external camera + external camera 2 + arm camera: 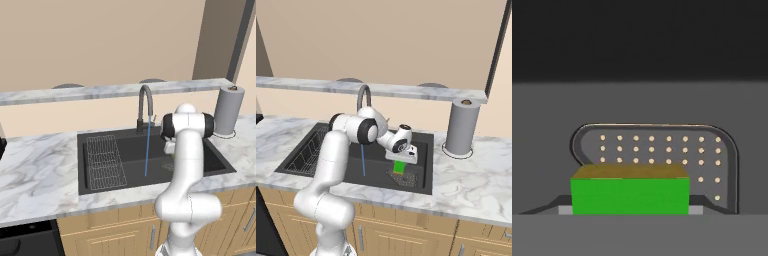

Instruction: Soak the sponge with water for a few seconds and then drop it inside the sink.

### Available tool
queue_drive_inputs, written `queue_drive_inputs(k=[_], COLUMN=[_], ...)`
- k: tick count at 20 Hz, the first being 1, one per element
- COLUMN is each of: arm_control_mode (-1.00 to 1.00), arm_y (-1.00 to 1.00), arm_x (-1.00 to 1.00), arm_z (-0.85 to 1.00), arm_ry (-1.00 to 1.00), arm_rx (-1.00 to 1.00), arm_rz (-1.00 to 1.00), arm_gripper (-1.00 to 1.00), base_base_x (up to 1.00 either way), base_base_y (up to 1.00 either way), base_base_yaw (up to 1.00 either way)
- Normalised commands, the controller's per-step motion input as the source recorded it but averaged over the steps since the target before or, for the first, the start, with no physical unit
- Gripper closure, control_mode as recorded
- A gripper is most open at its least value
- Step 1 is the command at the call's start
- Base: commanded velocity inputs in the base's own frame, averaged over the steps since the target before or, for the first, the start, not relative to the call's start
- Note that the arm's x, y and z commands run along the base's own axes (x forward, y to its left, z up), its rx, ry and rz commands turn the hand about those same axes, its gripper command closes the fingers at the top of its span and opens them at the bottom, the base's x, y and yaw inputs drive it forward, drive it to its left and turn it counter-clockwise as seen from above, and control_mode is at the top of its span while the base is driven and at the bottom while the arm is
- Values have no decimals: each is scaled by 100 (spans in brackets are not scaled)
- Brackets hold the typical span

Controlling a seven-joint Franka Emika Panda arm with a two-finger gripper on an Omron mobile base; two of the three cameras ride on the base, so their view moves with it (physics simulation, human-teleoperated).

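Hand point(400, 161) is clamped on the sponge point(400, 167), holding it over the mesh drain point(406, 178) at the sink's point(423, 187) right end, beside the water point(363, 161); likely light, soft and slippery when wet, best gripped across its short sides.

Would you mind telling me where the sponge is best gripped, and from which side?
Grip the sponge across its two short sides, coming from straight above. It is a small rectangular block hanging inside the sink over the drain, where the tool already holds it this way.
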Motion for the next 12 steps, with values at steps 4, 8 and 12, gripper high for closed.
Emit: queue_drive_inputs(k=[4, 8, 12], arm_control_mode=[-100, -100, -100], arm_y=[0, 0, 0], arm_x=[0, 0, 0], arm_z=[-39, -40, -16], arm_ry=[0, 0, 0], arm_rx=[0, 0, 0], arm_rz=[0, 0, 0], arm_gripper=[100, 100, 100], base_base_x=[0, 0, 0], base_base_y=[0, 0, 0], base_base_yaw=[0, 0, 0])
